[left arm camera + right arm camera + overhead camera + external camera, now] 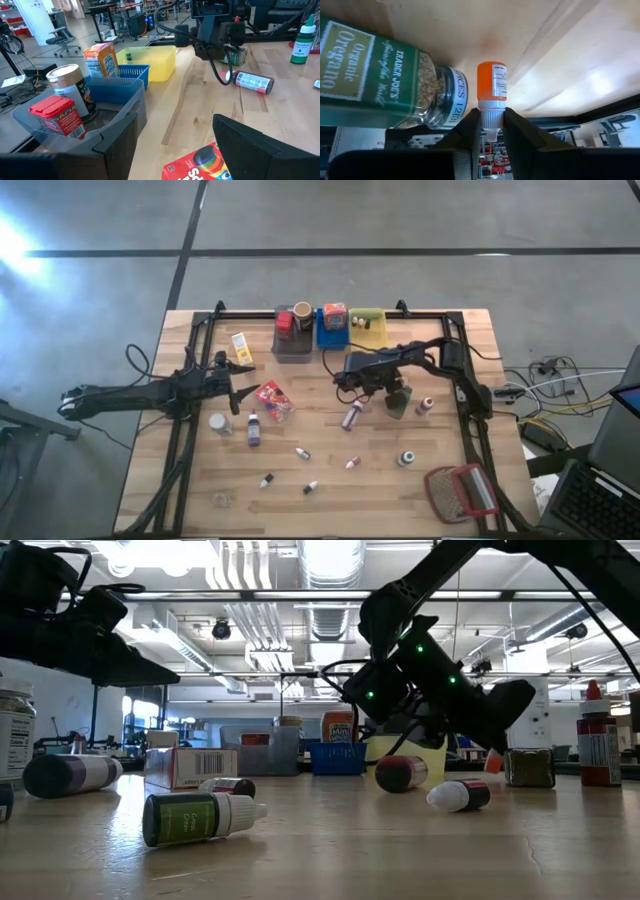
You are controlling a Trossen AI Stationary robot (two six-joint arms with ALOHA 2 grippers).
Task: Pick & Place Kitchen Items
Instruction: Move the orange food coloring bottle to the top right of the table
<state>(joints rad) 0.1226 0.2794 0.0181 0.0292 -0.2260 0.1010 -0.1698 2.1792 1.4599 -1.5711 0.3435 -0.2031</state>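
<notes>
While the left gripper [243, 392] waits with its fingers spread and nothing between them, just beside the shiny red packet [274, 400], the right gripper [492, 131] is doing the work — it pinches a tiny orange bottle [492, 86] by its thin white neck. So the step in hand looks like carrying: the little bottle is caught, and next it likely has to go to one of the bins behind the gripper, maybe the yellow bin [159, 60]. That move calls for a steady hold, since the neck is narrow plastic and could slip. Right next to the pinched bottle lies an oregano jar [385, 85] on its side — clear glass, round, with a green paper label and dry flakes inside. A small bottle with a pink label [254, 82] lies on the pale wood table [380, 490] near the right gripper. The grey bin [107, 112] near the left gripper holds a red box [59, 116] and a round tin.
</notes>
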